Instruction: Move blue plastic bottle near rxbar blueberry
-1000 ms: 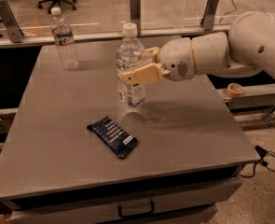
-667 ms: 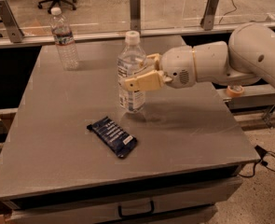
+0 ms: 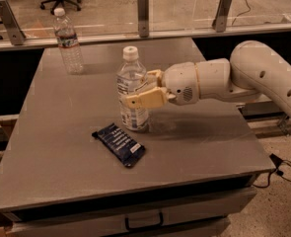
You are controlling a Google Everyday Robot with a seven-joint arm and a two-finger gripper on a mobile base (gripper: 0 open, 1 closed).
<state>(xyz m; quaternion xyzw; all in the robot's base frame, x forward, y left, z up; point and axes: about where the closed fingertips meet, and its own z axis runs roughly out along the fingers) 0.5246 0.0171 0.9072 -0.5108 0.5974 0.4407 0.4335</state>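
Note:
The blue plastic bottle (image 3: 130, 74), clear with a white cap and a blue-and-white label, stands upright in the middle of the grey table (image 3: 46, 132). Its base looks to be on the tabletop. My gripper (image 3: 141, 89) reaches in from the right and is opening around the bottle's middle, one finger in front and one behind. The rxbar blueberry (image 3: 120, 143), a flat dark navy wrapper with white text, lies just in front of and slightly left of the bottle's base, a small gap apart.
A slimmer clear bottle with a thin reddish label (image 3: 68, 43) stands at the table's back left. A glass partition with metal posts (image 3: 143, 14) runs along the table's far edge. My white arm (image 3: 263, 78) spans the right side.
My gripper has brought the bottle down and slightly left, closer to the rxbar blueberry. The bar and the far bottle have not moved.

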